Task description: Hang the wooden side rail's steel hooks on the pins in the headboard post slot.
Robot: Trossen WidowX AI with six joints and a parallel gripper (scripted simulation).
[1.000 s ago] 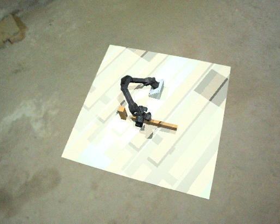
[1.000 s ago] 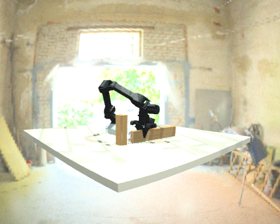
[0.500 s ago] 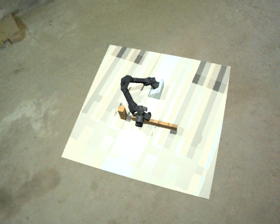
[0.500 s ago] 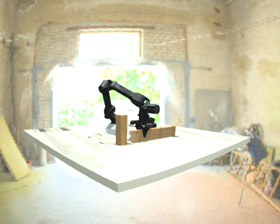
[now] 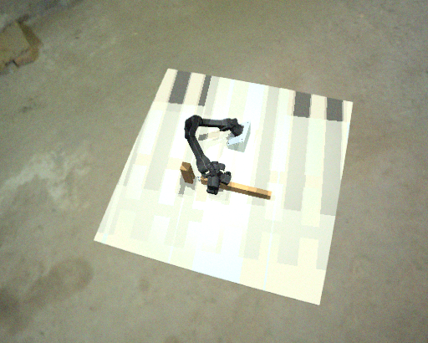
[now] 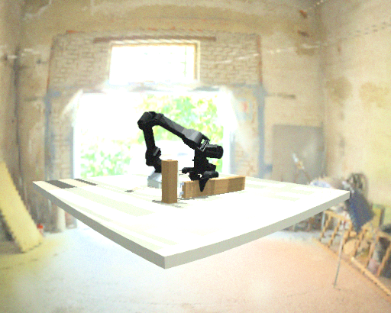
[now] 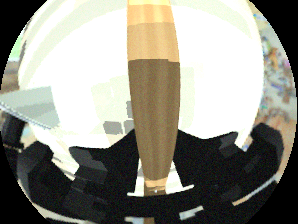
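Observation:
The wooden side rail (image 5: 248,191) (image 6: 224,185) (image 7: 152,90) is a long light-brown bar lying across the table. My gripper (image 5: 212,186) (image 6: 203,184) is shut on the rail near its hook end, with that end lifted a little while the far end rests on the table. The headboard post (image 5: 187,171) (image 6: 169,180) stands upright just left of the rail's hook end. A small gap shows between the post and the steel hooks (image 6: 182,191). The slot and pins are hidden from me. In the wrist view the rail runs straight away from the fingers.
The patterned pale table (image 5: 220,247) (image 6: 231,225) carries the arm's white base block (image 5: 240,138). The table edges lie well away from the work. A board leans on the wall at the left (image 6: 10,206).

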